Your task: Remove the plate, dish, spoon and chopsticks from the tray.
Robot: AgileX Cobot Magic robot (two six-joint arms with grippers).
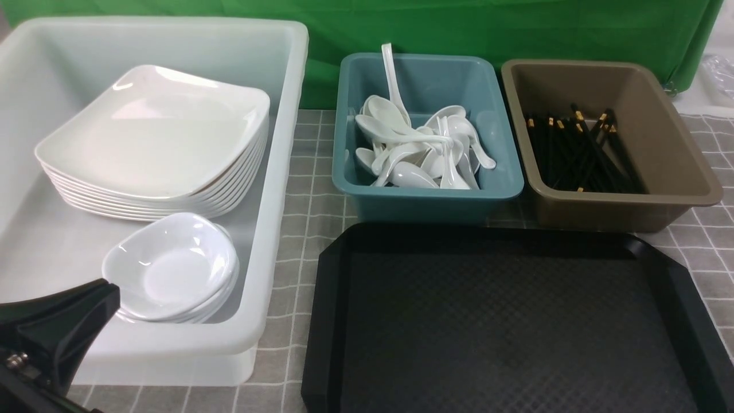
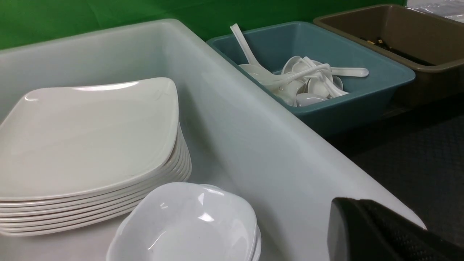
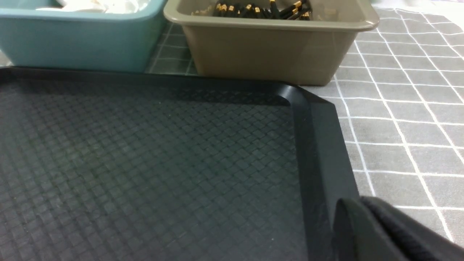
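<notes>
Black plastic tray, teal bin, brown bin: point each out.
Black plastic tray (image 1: 504,321): front view, textured floor.
Teal plastic bin (image 1: 427,206): front view, near wall.
Brown plastic bin (image 3: 264,50): right wrist view, outer side wall.

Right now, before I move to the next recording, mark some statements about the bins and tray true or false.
1. The spoons are in the teal bin. True.
2. The chopsticks lie on the tray. False: they are in the brown bin.
3. The large plates are stacked in the white bin. True.
4. A small dish sits on top of the large plates. False: the small dishes form their own stack.
</notes>
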